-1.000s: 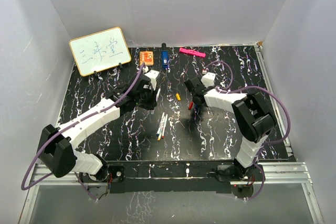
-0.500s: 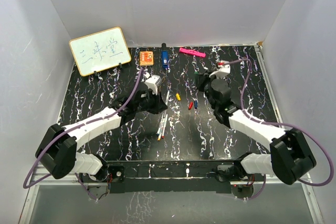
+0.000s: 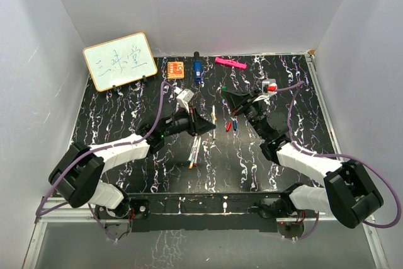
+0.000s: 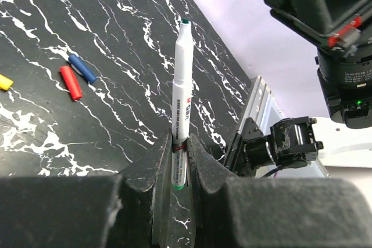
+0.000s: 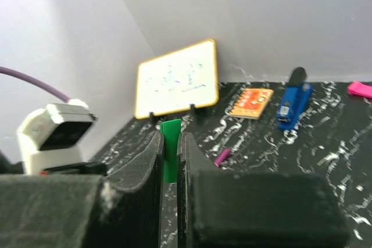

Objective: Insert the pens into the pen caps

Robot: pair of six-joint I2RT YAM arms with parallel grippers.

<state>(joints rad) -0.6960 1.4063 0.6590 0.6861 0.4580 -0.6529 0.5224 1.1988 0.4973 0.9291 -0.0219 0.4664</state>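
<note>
My left gripper (image 4: 179, 143) is shut on the lower barrel of a white pen (image 4: 182, 79). The pen's bare green tip (image 4: 185, 22) points up and away from me. In the top view this gripper (image 3: 204, 124) is held over the middle of the table. My right gripper (image 5: 170, 139) is shut on a green pen cap (image 5: 171, 146), and in the top view it (image 3: 227, 95) hangs just right of the held pen (image 3: 213, 113), facing it. Red (image 4: 71, 82), blue (image 4: 82, 68) and yellow (image 4: 4, 82) caps lie on the table, and a purple cap (image 5: 222, 155) lies farther back. Loose pens (image 3: 194, 148) lie near the front.
A whiteboard (image 3: 119, 61) stands at the back left. An orange square (image 3: 175, 68), a blue stapler (image 3: 197, 70) and a pink bar (image 3: 230, 63) line the back edge. White walls close in three sides of the black marbled table (image 3: 113, 108).
The left gripper has carried the pen right, toward the table's middle. The right arm has swung out and stretched forward, and its gripper with the green cap now faces the pen.
</note>
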